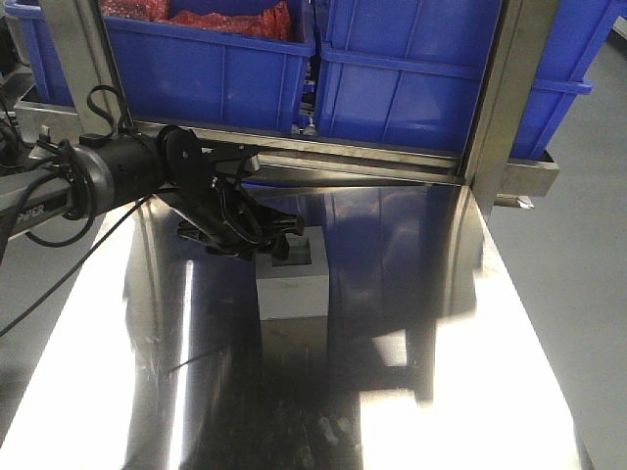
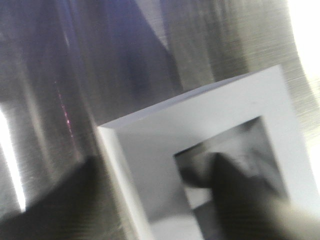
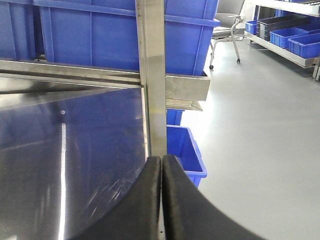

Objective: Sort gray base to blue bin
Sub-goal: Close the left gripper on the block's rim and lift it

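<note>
The gray base [image 1: 292,284] stands on the shiny steel table [image 1: 411,392], its square recess facing up. My left gripper [image 1: 277,238] reaches it from the left. In the left wrist view the gray base [image 2: 200,125] is at the lower right. The left gripper [image 2: 155,167] is open astride its wall: one finger [image 2: 55,200] is outside the block and the other is down in the recess, with a gap to the wall. Two blue bins sit on the shelf behind, one on the left [image 1: 206,69] and one on the right [image 1: 431,78]. My right gripper [image 3: 161,165] is shut and empty over the table's right edge.
The left bin holds red items [image 1: 235,20]. Steel frame posts [image 1: 509,98] and a shelf rail [image 1: 372,162] stand between the table and the bins. A smaller blue bin [image 3: 187,150] sits on the floor beside the table. More bins on racks [image 3: 295,35] are far right.
</note>
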Available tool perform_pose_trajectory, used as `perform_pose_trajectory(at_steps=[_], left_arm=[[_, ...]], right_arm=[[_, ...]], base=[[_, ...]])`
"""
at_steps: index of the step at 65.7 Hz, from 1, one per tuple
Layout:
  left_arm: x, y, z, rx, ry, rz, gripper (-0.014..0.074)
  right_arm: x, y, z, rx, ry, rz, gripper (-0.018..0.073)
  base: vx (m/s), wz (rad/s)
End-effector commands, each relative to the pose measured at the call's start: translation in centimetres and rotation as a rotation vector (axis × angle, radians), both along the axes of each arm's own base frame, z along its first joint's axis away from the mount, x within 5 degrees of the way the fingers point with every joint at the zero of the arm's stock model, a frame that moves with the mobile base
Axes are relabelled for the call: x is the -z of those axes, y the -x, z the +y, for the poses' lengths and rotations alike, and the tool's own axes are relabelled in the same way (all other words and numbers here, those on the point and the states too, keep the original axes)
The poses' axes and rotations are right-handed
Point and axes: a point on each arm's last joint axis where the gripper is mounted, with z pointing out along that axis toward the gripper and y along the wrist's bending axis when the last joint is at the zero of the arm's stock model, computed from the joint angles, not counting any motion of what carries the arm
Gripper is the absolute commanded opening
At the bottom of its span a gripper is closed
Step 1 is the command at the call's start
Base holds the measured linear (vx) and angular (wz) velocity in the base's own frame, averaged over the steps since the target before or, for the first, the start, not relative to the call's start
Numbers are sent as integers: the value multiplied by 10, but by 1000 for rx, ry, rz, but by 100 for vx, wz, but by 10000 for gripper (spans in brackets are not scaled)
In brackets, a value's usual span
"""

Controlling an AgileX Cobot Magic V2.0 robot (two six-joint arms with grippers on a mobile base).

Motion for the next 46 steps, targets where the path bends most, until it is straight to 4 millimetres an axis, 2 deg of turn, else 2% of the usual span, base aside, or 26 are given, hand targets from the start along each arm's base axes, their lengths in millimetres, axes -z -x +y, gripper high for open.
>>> perform_pose_trajectory(at_steps=[1,8,16,28,34,46], left_arm=[[-33,2,-1,-5,38,-74,237],[-33,3,-1,3,34,-69,124],[-33,3,-1,5,32,-65,41],[-38,4,-1,7,37,-80,0],[-50,6,0,21,43,-127,1],[-96,21,4,70,40,-283,4]], right_arm=[[-6,-1,0,0,23,-69,-5],[-6,-1,0,0,23,-69,-5],[-6,-1,0,0,23,-69,-5],[-6,-1,0,0,23,-69,-5],[-6,-1,0,0,23,-69,-5],[-6,-1,0,0,23,-69,-5]], base=[[0,0],[0,0],[0,0],[0,0],[0,0],[0,0]])
